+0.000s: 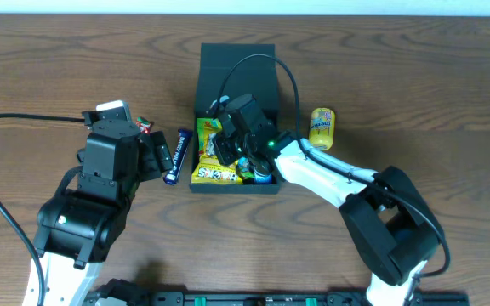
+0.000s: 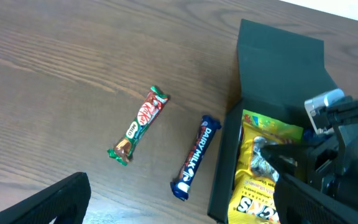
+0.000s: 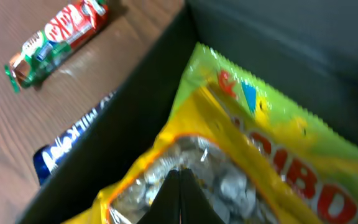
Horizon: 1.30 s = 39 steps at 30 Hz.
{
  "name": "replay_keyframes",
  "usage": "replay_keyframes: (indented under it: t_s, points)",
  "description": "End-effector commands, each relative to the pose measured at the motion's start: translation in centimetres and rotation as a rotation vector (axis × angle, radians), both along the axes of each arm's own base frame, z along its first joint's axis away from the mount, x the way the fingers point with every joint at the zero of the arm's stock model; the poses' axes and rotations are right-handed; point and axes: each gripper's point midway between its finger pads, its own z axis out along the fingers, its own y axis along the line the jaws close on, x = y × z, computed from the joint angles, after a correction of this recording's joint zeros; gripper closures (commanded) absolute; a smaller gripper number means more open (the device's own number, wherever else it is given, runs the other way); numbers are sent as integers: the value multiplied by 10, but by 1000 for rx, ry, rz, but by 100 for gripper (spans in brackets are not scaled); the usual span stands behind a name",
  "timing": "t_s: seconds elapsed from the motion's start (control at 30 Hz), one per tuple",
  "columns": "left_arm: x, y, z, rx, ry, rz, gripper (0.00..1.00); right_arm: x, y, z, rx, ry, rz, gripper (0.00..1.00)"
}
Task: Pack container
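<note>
The dark teal container [image 1: 197,102] stands open at table centre, its flap lid [image 1: 238,64] folded back. It also shows in the left wrist view [image 2: 225,168] and the right wrist view [image 3: 148,93]. Inside lie a yellow-green Haribo bag [image 1: 206,130] [image 3: 260,130] and a yellow snack packet [image 1: 215,175] [image 2: 253,205]. My right gripper [image 1: 222,146] [image 3: 179,175] is inside the box, fingers shut, tips at the yellow snack packet. My left gripper [image 1: 156,155] [image 2: 185,211] is open and empty, just left of the box above a blue Dairy Milk bar [image 1: 177,156] [image 2: 194,158].
A KitKat bar [image 1: 147,126] [image 2: 138,124] [image 3: 58,37] lies left of the Dairy Milk bar [image 3: 67,149]. A yellow can [image 1: 321,127] lies on its side right of the box. A small blue item [image 1: 262,176] sits in the box's front right corner.
</note>
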Motion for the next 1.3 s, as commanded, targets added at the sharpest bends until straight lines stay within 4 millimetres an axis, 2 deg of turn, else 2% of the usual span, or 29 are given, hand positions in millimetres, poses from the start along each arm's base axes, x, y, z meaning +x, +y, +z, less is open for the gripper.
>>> replay_keyframes:
  t_s: [0.0, 0.1, 0.23, 0.37, 0.47, 0.53, 0.73, 0.93, 1.1, 1.27]
  points:
    - [-1, -1, -3, -13, 10, -1, 5, -6, 4, -7, -5, -11, 81, 99]
    - [-1, -1, -3, -13, 10, -1, 5, -9, 5, -7, -1, -5, 106, 99]
    - [-1, -1, -3, -13, 11, -2, 5, -11, -4, 12, 1, -2, 94, 99]
    - [-1, -1, -3, -13, 10, -2, 5, -5, -30, 38, -32, -18, 3, 99]
    - [-1, -1, -3, -13, 10, -2, 5, 1, -54, 45, -93, -14, -124, 99]
    - [-1, -1, -2, -13, 10, -1, 5, -1, -64, 38, -128, 14, -172, 99]
    - [-1, -1, -3, -13, 10, -1, 5, -12, -84, -5, -202, 187, -357, 99]
    - [-1, -1, -3, -13, 10, -1, 5, -18, -88, -32, -214, 289, -448, 99]
    - [-1, -1, -2, -13, 10, -1, 5, -17, -82, -43, -205, 305, -437, 99]
    - [-1, -1, -2, -13, 10, -1, 5, -19, -52, -43, -123, 286, -232, 99]
